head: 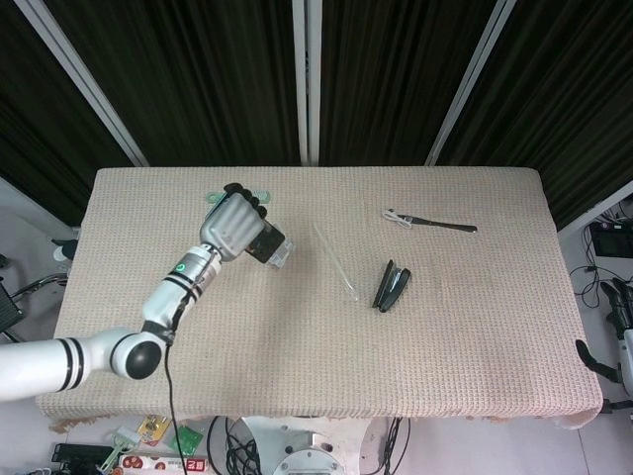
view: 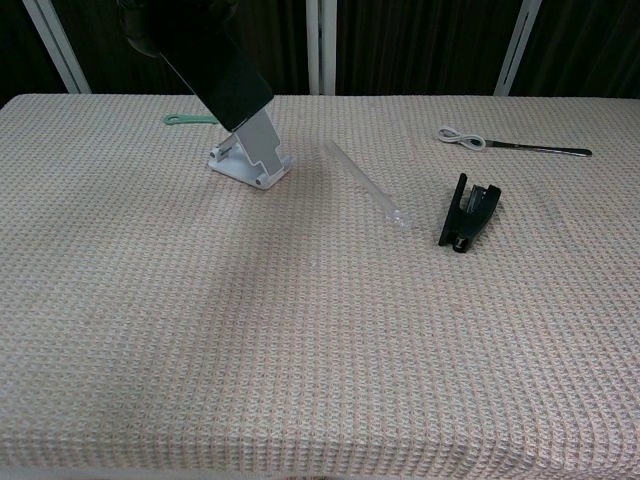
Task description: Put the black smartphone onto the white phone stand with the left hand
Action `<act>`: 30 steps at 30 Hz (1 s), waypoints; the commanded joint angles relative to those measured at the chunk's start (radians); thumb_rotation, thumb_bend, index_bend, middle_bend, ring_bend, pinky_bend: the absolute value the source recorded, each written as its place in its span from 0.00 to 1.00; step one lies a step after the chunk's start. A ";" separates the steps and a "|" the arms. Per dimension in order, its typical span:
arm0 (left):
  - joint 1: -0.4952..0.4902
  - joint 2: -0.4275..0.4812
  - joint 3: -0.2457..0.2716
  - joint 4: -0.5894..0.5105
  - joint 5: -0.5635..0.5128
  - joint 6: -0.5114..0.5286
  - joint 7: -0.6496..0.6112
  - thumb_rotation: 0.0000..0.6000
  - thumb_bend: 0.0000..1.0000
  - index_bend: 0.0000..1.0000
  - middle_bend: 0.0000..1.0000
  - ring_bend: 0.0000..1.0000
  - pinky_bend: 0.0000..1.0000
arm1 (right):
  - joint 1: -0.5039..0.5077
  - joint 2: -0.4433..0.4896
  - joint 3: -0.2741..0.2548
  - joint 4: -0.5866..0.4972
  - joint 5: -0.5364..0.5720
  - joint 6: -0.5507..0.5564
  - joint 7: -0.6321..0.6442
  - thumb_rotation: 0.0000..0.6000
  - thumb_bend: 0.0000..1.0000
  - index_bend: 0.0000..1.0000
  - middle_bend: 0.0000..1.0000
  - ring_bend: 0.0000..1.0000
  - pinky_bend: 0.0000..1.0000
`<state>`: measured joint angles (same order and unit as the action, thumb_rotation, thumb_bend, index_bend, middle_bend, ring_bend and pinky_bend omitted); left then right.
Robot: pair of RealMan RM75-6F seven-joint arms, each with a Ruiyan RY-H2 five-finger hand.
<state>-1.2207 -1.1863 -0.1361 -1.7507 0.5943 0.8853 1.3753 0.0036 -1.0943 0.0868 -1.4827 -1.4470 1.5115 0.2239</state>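
My left hand [head: 233, 222] grips the black smartphone [view: 220, 78] and holds it tilted in the air, its lower edge just above the white phone stand [view: 255, 150]. In the head view the hand covers much of the phone [head: 266, 243], and the phone much of the stand [head: 284, 255]. In the chest view the hand [view: 150, 22] shows only at the top edge, dark and cut off. My right hand [head: 623, 332] hangs off the table's right edge, mostly out of frame, so its fingers are unreadable.
A green comb [view: 188, 119] lies behind the stand. A clear tube [view: 367, 184] lies right of it, then a black stapler [view: 467, 213]. A cabled tool [view: 510, 143] rests at the far right. The table's front half holds nothing.
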 commanded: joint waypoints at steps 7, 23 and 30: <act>-0.241 -0.174 0.040 0.125 -0.482 0.111 0.183 1.00 0.33 0.62 0.60 0.54 0.50 | -0.003 -0.010 0.001 0.035 0.010 -0.011 0.032 1.00 0.21 0.00 0.00 0.00 0.00; -0.324 -0.259 0.084 0.225 -0.630 0.094 0.216 1.00 0.37 0.61 0.59 0.52 0.50 | 0.003 -0.014 0.008 0.055 0.019 -0.028 0.055 1.00 0.21 0.00 0.00 0.00 0.00; -0.345 -0.311 0.088 0.289 -0.692 0.107 0.224 1.00 0.37 0.60 0.58 0.52 0.49 | 0.002 -0.016 0.010 0.075 0.028 -0.037 0.077 1.00 0.22 0.00 0.00 0.00 0.00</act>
<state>-1.5613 -1.4885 -0.0507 -1.4697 -0.0877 0.9868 1.5945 0.0057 -1.1100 0.0973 -1.4090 -1.4200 1.4759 0.2994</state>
